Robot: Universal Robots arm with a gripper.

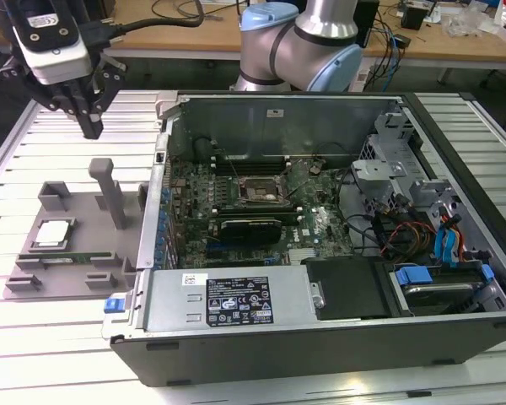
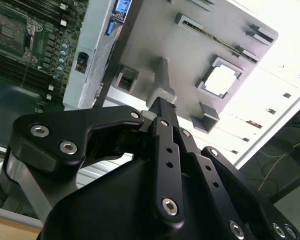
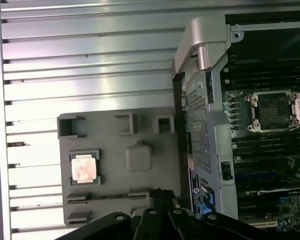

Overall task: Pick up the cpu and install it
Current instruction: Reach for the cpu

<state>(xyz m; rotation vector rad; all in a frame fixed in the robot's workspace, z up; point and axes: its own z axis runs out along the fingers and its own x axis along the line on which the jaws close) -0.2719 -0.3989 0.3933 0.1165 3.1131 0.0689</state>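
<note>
1. End effector hangs high over the far part of the grey holder tray, to the exterior view's left of the open computer case. Its fingers are pressed together, tips meeting. It holds nothing and touches nothing.
2. In the second wrist view the end effector lines up over the tray's upright post, not over the chip.
3. The cpu lies flat in a square recess of the tray, metal top up. It is nearer than the post, further to the exterior view's left, and well apart from the end effector. A green memory stick lies in a slot just on its near side. The tray rests on the slatted surface.
4. The socket on the board inside the case looks unoccupied.
5. Judgement: the step in hand is the approach for pick-up, and there is no grasp yet. To do it well:
   - Spread the fingers wider than the chip before descending.
   - Centre over the recess, square to the chip's edges.
   - Come straight down and take opposite edges lightly.
   - Keep clear of the post and the memory stick.
</note>
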